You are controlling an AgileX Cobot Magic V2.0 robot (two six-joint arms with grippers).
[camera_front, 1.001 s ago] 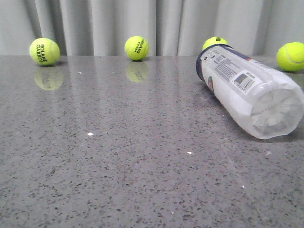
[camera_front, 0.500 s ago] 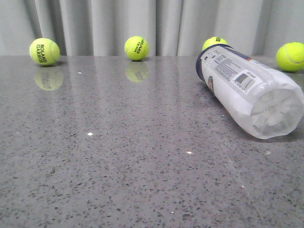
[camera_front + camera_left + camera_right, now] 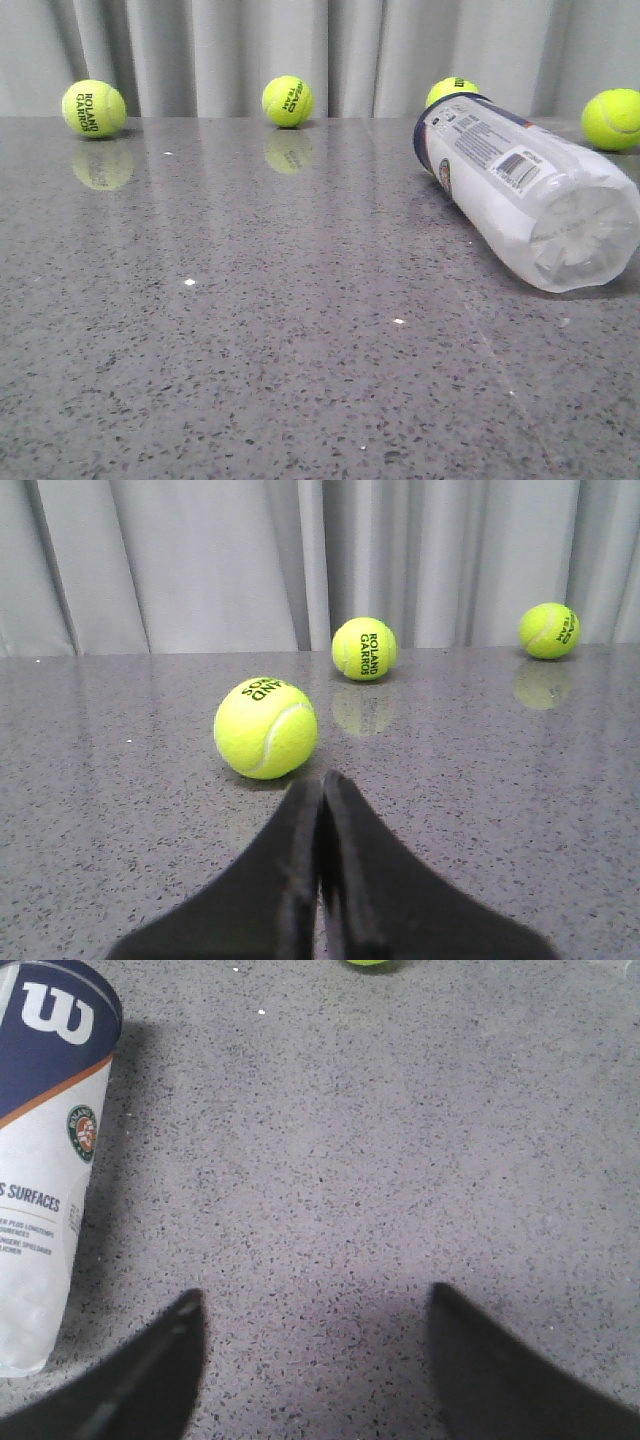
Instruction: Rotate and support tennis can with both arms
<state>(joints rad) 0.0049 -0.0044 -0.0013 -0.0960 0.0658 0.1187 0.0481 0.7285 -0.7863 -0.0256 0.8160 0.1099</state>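
The tennis can point(image 3: 520, 195) lies on its side at the right of the grey table in the front view, its clear base end towards the camera and its navy rim away. The barcode faces up. In the right wrist view the can point(image 3: 45, 1160) shows its navy band, orange stripe and round logo, beside and apart from my right gripper point(image 3: 315, 1305), which is open and empty over bare table. My left gripper point(image 3: 322, 780) is shut and empty, low over the table just short of a tennis ball point(image 3: 265, 727). Neither gripper shows in the front view.
Several yellow-green tennis balls sit along the table's far edge before a grey curtain: one far left point(image 3: 94, 108), one in the middle point(image 3: 288, 101), one behind the can point(image 3: 452, 90), one far right point(image 3: 612, 119). The left wrist view shows two more distant balls point(image 3: 364, 648) point(image 3: 550, 630).
The can has rolled a little about its long axis, so the barcode sits slightly further round on top. The balls have not moved.
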